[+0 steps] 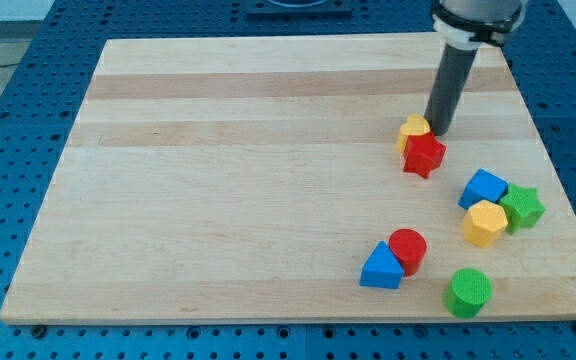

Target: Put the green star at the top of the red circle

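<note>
The green star (523, 207) lies near the board's right edge, touching a yellow hexagon (484, 223) and close to a blue cube (483, 188). The red circle (407, 249) sits low on the board, left of the star, pressed against a blue triangle (381, 267). My tip (436, 132) is at the upper right, just right of a yellow block (414, 129) that touches a red star (424, 154). The tip is well above and left of the green star.
A green circle (468, 291) stands near the bottom edge, right of the red circle. The wooden board (218, 180) rests on a blue perforated table.
</note>
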Robot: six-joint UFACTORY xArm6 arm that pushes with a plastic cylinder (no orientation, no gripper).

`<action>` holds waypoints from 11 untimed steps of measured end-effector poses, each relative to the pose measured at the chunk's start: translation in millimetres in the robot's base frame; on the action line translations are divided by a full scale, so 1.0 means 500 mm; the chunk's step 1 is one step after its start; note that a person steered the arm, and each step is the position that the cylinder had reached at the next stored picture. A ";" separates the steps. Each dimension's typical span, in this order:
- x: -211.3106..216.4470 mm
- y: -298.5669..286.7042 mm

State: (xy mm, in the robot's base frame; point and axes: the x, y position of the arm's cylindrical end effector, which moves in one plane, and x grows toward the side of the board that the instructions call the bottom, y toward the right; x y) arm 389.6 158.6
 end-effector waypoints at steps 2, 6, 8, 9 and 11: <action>0.016 -0.085; 0.170 0.343; 0.234 0.237; 0.234 0.135; 0.223 -0.063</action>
